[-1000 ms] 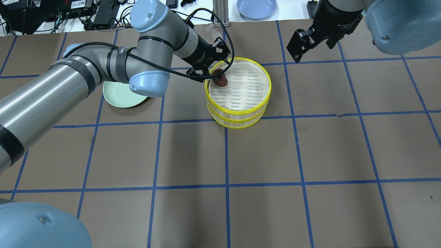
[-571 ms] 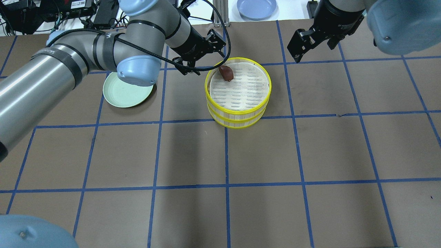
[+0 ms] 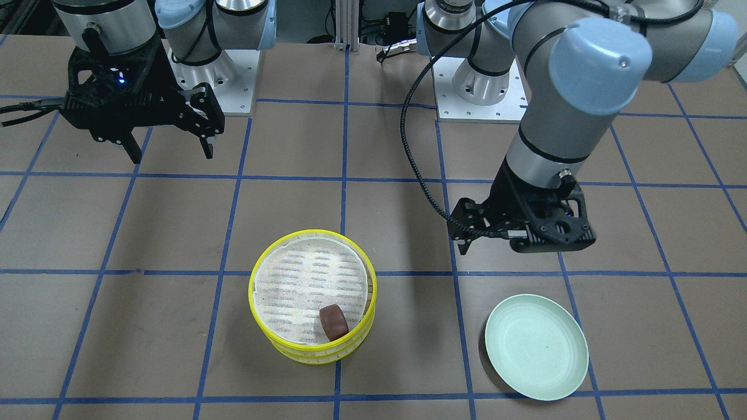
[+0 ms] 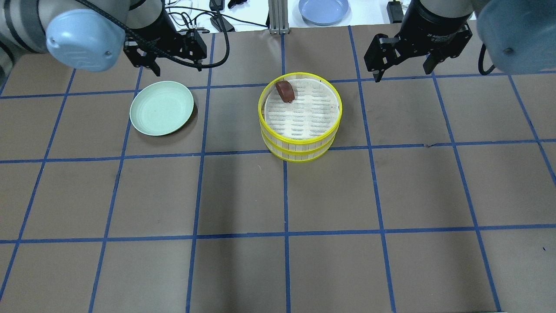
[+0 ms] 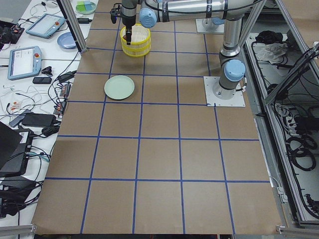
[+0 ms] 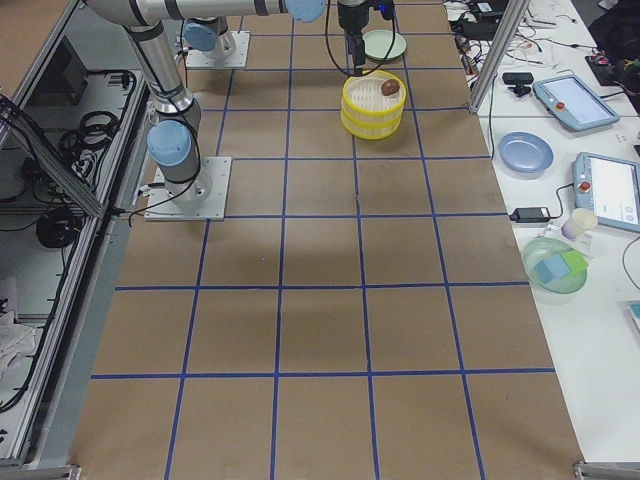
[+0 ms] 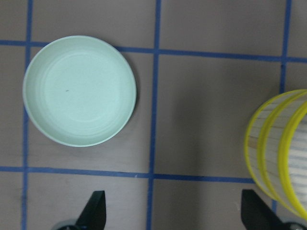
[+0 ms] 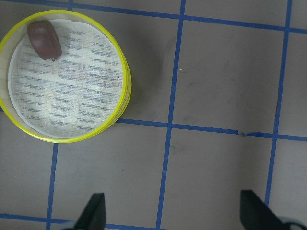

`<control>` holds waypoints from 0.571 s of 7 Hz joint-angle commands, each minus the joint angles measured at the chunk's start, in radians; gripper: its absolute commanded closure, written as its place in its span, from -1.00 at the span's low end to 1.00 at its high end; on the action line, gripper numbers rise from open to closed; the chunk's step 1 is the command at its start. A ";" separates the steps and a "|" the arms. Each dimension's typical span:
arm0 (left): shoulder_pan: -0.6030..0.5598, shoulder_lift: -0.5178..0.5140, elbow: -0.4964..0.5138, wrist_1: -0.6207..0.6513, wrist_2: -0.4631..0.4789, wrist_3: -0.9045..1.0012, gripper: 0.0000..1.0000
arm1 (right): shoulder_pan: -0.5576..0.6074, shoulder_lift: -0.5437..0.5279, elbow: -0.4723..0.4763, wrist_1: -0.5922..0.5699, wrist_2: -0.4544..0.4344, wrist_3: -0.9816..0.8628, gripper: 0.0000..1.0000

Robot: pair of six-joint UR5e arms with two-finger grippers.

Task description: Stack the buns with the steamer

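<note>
Withdrawn near the green plate [image 4: 161,108], the left hand [image 4: 177,65] gapes empty; brown bun [image 4: 285,91] lies in the top steamer [image 4: 304,114].

— What stands in the way?
— Two things, both near the edge far from the robot: the steamer [image 4: 299,150] at mid-length, two tiers high, and a low plate [image 4: 161,108] toward the left end. They are well apart, with bare table between.
— Over the steamer?
— One bun [image 4: 285,91] by its far-left rim; the rest of the mesh lies bare.
— The arms?
— The left gripper [image 4: 173,61] hangs high by the plate, the right gripper [image 4: 403,69] high to the steamer's right. Toward the robot's edge, bare table.
</note>
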 commanded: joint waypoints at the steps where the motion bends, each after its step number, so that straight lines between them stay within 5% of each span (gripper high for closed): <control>1: 0.047 0.091 -0.013 -0.116 0.070 0.067 -1.00 | 0.004 -0.005 0.001 0.004 -0.014 0.015 -1.00; 4: 0.058 0.116 -0.026 -0.147 0.008 0.068 -1.00 | 0.004 -0.004 0.001 0.004 -0.009 0.014 -1.00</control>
